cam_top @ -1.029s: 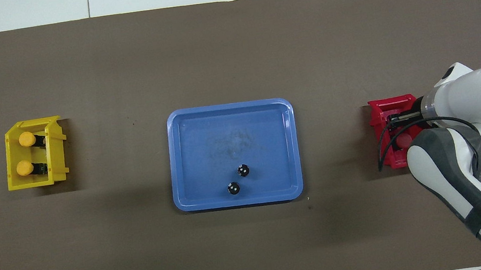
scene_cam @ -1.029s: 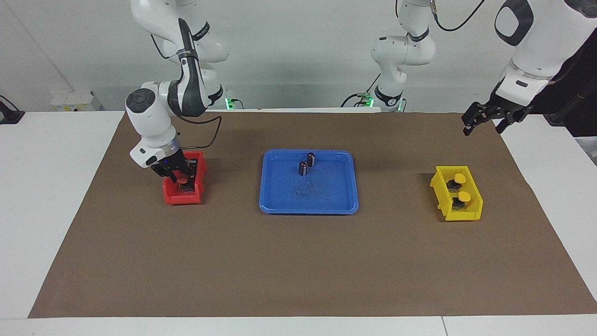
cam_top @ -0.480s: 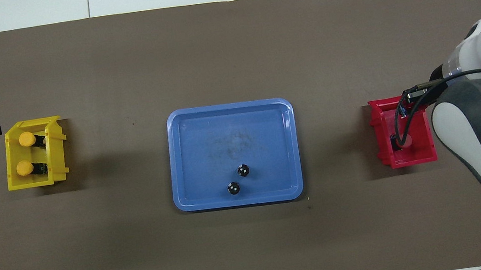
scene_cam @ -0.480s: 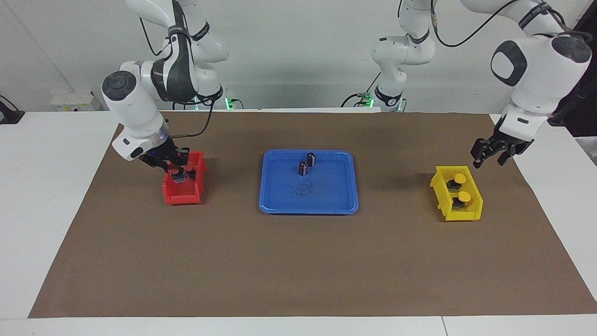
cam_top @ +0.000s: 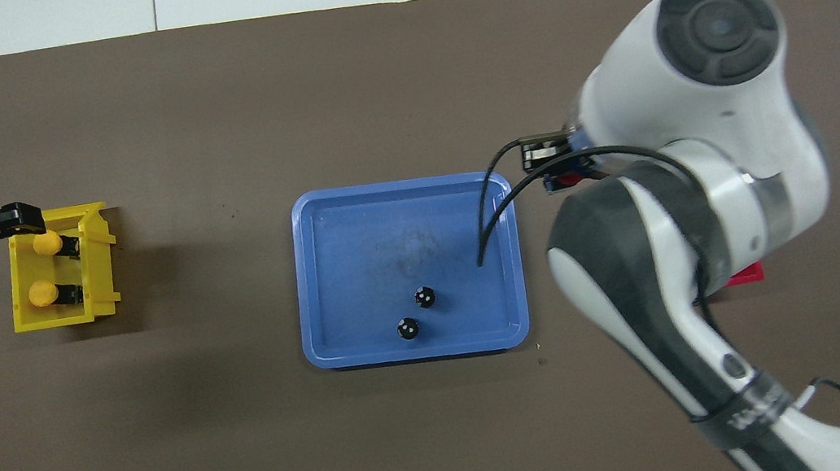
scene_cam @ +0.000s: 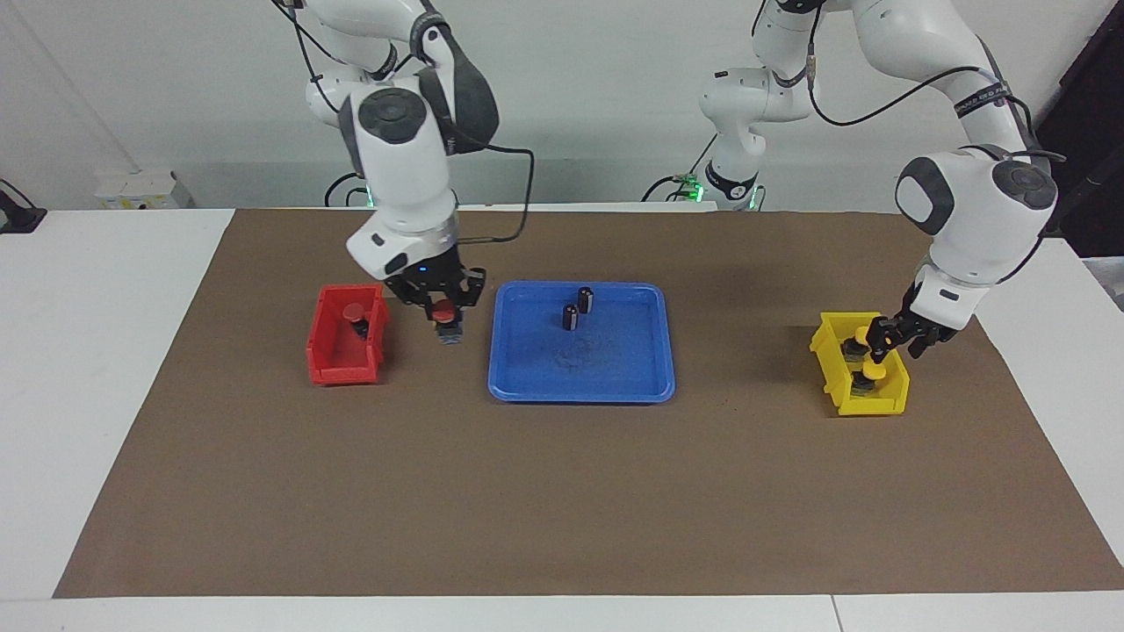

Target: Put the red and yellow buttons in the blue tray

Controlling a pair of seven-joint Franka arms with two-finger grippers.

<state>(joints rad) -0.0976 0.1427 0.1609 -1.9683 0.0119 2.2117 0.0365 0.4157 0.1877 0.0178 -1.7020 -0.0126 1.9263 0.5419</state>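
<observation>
My right gripper point(scene_cam: 444, 307) is shut on a red button point(scene_cam: 450, 328) and holds it in the air between the red bin point(scene_cam: 338, 362) and the blue tray point(scene_cam: 518, 369). In the overhead view this gripper point(cam_top: 560, 166) is beside the tray's rim point(cam_top: 309, 284). A second red button point(scene_cam: 355, 312) stands in the red bin. Two yellow buttons point(cam_top: 45, 243) point(cam_top: 42, 294) stand in the yellow bin point(cam_top: 95, 265). My left gripper point(scene_cam: 894, 339) is open, low over the yellow bin point(scene_cam: 865, 405), at the button farther from the robots.
Two capless dark cylinders point(scene_cam: 586, 299) point(scene_cam: 570, 317) stand in the blue tray, in the part nearer to the robots. In the overhead view my right arm covers most of the red bin point(cam_top: 746, 273). A brown mat point(scene_cam: 562, 491) covers the table.
My right gripper lifted a red button out of the red bin and carried it toward the blue tray. My left gripper came down from above the table's end to the yellow bin.
</observation>
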